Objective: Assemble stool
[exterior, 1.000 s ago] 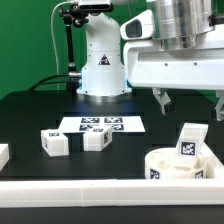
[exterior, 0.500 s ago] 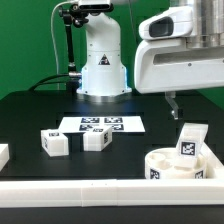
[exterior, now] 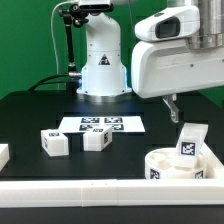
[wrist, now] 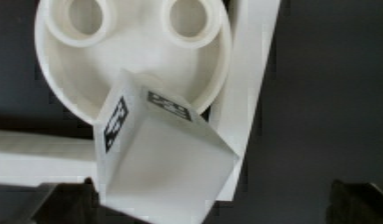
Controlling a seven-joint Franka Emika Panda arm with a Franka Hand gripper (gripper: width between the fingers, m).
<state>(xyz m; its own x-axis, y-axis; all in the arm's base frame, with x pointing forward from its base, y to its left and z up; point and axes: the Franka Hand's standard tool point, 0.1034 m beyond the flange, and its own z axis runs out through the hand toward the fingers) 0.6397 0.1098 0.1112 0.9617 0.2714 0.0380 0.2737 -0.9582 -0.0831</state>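
Now poised over the seat, ready for a leg.
The stool seat (exterior: 165, 156) lies on the bench (exterior: 30, 115) at the exterior view's right, close against the border rail (exterior: 70, 193), probably to brace it. One leg (exterior: 188, 142) stands on it. The end effector (exterior: 198, 104) hangs above, spread and empty. A second leg (exterior: 55, 143) and a third leg (exterior: 97, 140) wait near the marker board (exterior: 100, 125).

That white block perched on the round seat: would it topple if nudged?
Unlikely: the leg stands in a hole in the seat, so a sideways push shouldn't tip it. It looks like hard plastic, so probably stiff. Its flat faces should keep it from rolling.
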